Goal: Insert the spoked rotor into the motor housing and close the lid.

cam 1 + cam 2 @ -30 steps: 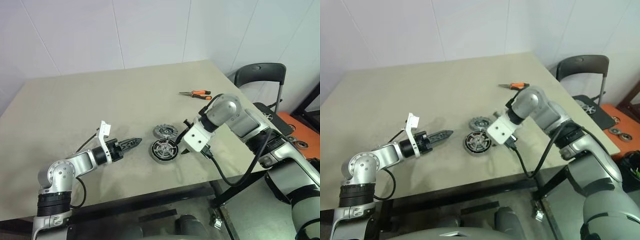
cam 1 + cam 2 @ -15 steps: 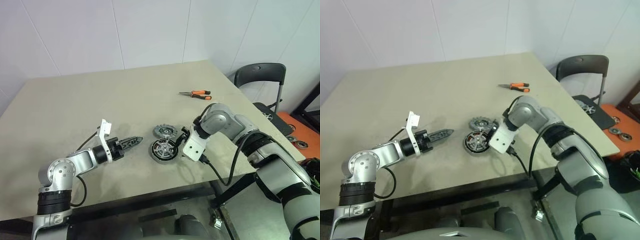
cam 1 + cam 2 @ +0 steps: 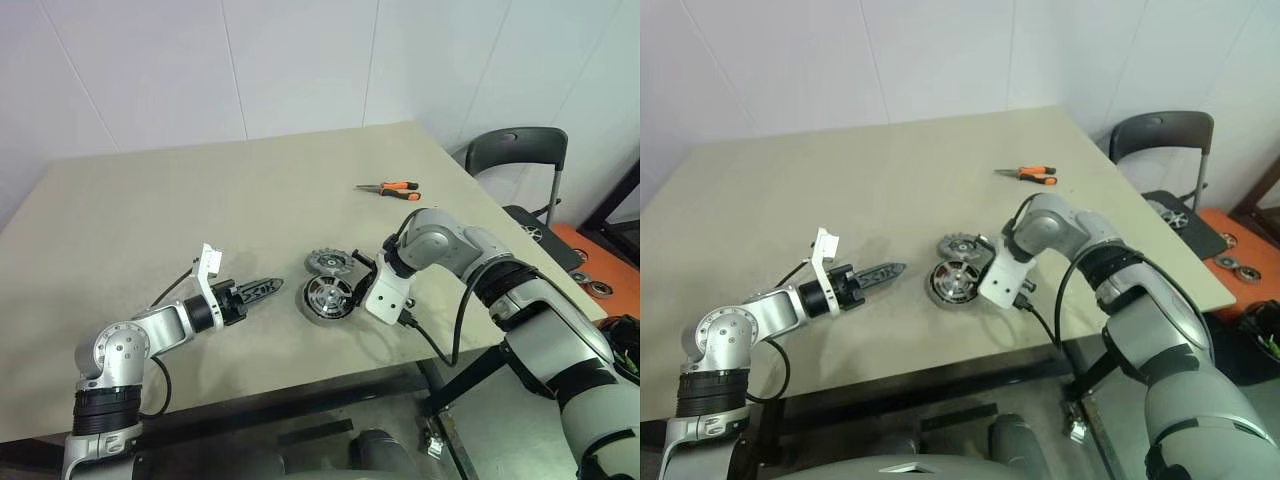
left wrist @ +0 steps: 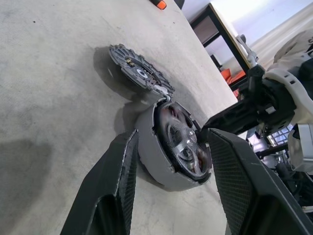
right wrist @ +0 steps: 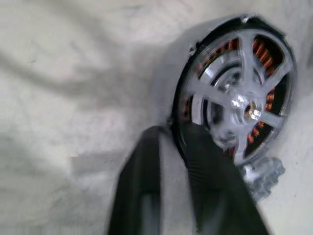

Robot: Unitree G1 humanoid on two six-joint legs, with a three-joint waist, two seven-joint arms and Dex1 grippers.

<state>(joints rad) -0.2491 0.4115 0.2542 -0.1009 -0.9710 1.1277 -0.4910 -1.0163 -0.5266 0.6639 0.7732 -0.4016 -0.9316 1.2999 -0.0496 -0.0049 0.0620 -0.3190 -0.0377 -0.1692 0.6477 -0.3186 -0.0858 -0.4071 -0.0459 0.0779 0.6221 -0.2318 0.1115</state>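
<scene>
Bench (image 3: 150, 200) first, wide and pale, with dark chair (image 3: 520, 150) off its far right corner. Next, right gripper (image 5: 173, 134), pointing steeply down at rim of motor housing (image 3: 312, 310); jaws nearly together, that rim between them, seemingly pinched. Left gripper (image 3: 272, 285) about level over bench, near the housing on its left side but apart from it; jaws apart, holding nothing.

Inside the housing, spoked rotor (image 3: 330, 296), shiny over copper windings. Cannot tell whether seated fully down. Just behind the housing, lid (image 3: 328, 262), flat on bench, touching the housing or almost. Far behind, orange-handled pliers (image 3: 390, 187), well apart from all this.

Judged as moment between inserting and closing.

Possible trouble from here:
- Pulling away with the rim pinched: housing dragged or tipped, maybe pushed against the lid.
- Closing over a rotor seated a little crooked: lid not going down flat, then jamming.
- Taking the lid by its toothed edge, thin and low on bench: easy slipping out of jaws, then a knock on the rotor.
</scene>
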